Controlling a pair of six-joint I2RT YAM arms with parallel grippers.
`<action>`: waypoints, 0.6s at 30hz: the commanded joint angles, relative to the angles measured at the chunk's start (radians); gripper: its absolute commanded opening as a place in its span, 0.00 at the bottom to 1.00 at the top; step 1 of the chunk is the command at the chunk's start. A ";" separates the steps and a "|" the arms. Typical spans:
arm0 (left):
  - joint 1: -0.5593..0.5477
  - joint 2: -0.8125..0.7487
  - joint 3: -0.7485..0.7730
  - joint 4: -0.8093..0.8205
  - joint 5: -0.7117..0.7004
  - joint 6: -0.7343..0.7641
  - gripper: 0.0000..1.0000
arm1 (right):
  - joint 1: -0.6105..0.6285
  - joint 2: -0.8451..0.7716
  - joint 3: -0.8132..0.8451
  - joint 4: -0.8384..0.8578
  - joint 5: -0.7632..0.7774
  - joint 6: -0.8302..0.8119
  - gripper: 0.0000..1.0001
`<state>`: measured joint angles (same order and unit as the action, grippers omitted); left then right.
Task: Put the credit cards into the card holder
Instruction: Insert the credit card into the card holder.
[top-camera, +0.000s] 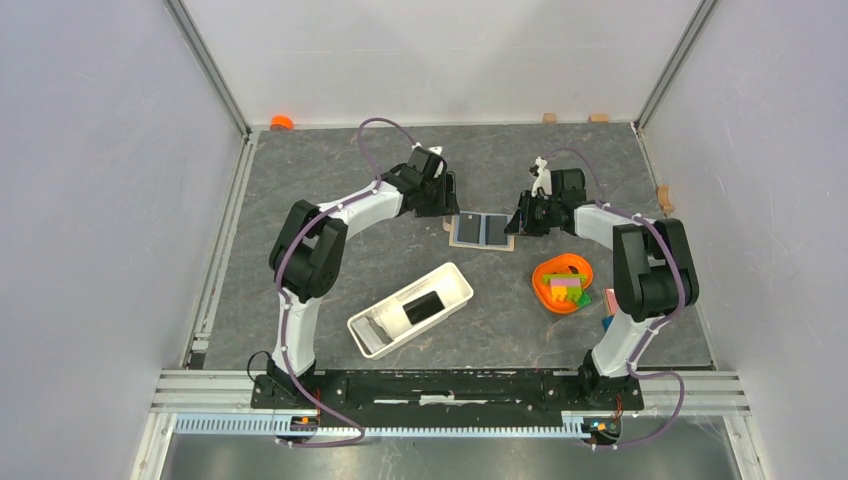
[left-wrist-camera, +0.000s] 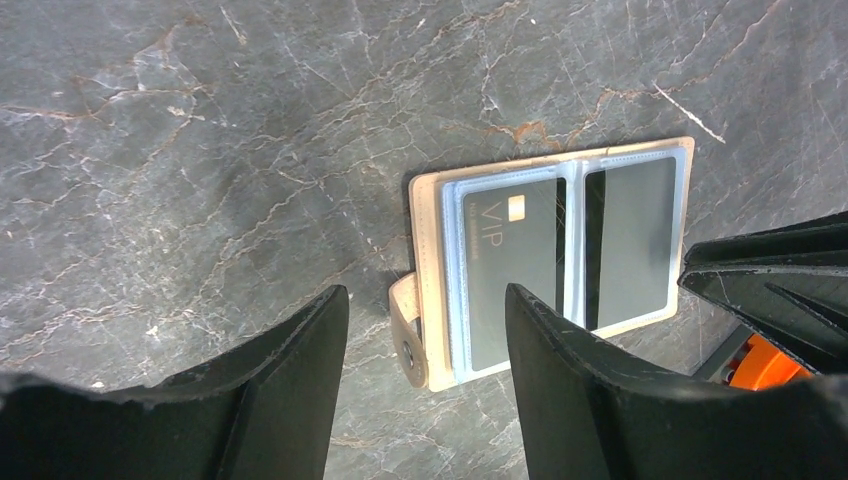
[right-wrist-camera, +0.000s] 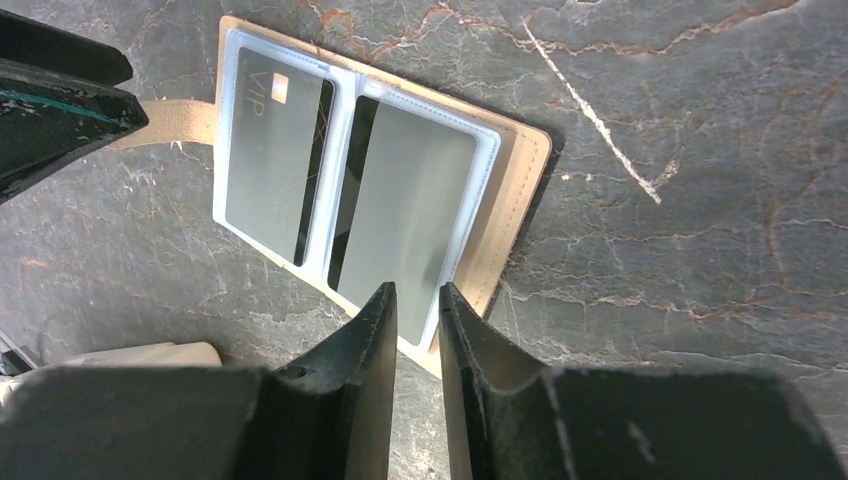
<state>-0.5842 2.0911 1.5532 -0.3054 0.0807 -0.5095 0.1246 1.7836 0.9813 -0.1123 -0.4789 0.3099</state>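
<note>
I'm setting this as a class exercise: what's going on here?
Both arms are at a beige card holder lying open on the table, with a VIP card and a second dark card in its clear sleeves. The left gripper hovers by the strap, fingers open. The right gripper has fingers nearly together at the opposite edge; whether they pinch it is unclear.

Both arms low and angled inward, left claw (left-wrist-camera: 425, 296) wide-spread, right claw (right-wrist-camera: 415, 292) barely parted.
</note>
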 joint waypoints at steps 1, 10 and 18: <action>-0.005 0.018 -0.004 0.013 0.011 0.024 0.64 | 0.007 0.017 0.031 0.022 -0.015 -0.011 0.26; -0.005 0.037 -0.010 0.020 0.037 0.013 0.58 | 0.015 0.031 0.036 0.021 -0.010 -0.011 0.25; -0.006 0.043 -0.027 0.037 0.060 0.004 0.50 | 0.024 0.040 0.042 0.005 0.030 -0.010 0.24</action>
<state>-0.5865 2.1246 1.5398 -0.3027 0.1150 -0.5098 0.1398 1.8153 0.9855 -0.1131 -0.4736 0.3099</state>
